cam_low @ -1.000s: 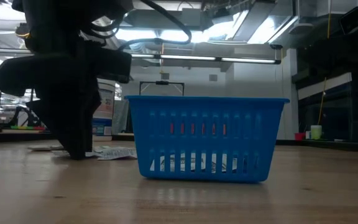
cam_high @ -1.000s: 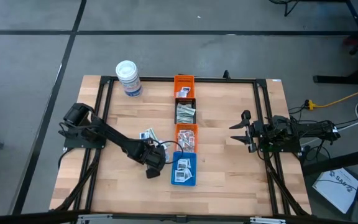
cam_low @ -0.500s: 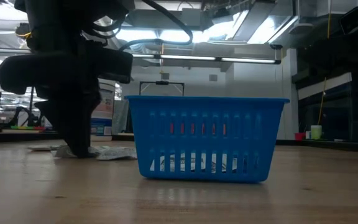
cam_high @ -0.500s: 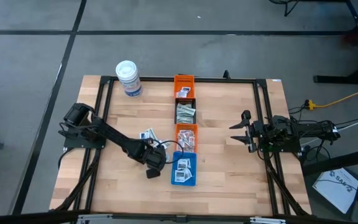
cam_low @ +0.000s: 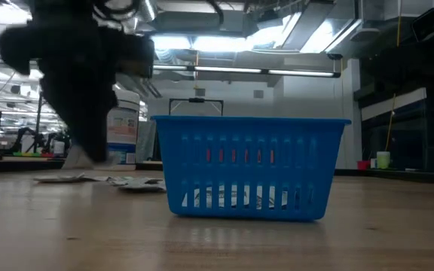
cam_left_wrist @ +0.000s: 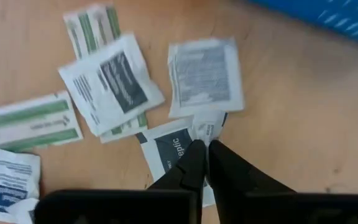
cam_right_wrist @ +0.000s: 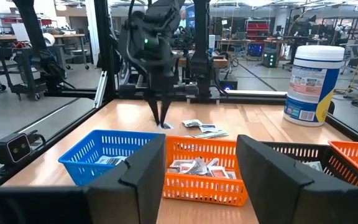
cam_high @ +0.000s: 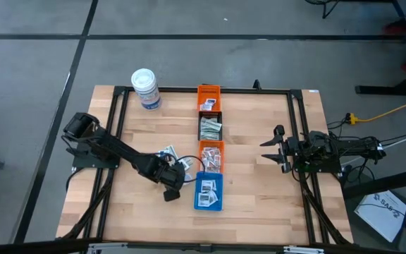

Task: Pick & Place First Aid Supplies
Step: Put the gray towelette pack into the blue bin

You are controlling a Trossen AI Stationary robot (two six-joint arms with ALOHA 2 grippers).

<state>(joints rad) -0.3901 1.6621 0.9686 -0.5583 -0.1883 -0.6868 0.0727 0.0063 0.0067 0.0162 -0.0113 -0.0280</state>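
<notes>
A white tub stands near the table's far-left corner. Four bins line up beside it: orange, black, orange, blue.

Four rectangular bins stand in one row on the surface: two orange bins, one black bin and one blue bin. One white cylindrical tub stands apart from them, and two dark arms reach over the surface, the left gripper and the right gripper. The left wrist view shows about seven loose first aid packets outside the bins: roughly four white ones with dark print, two green-striped strips, and one partly cut-off packet with blue print; those inside the bins are too small to count.
</notes>
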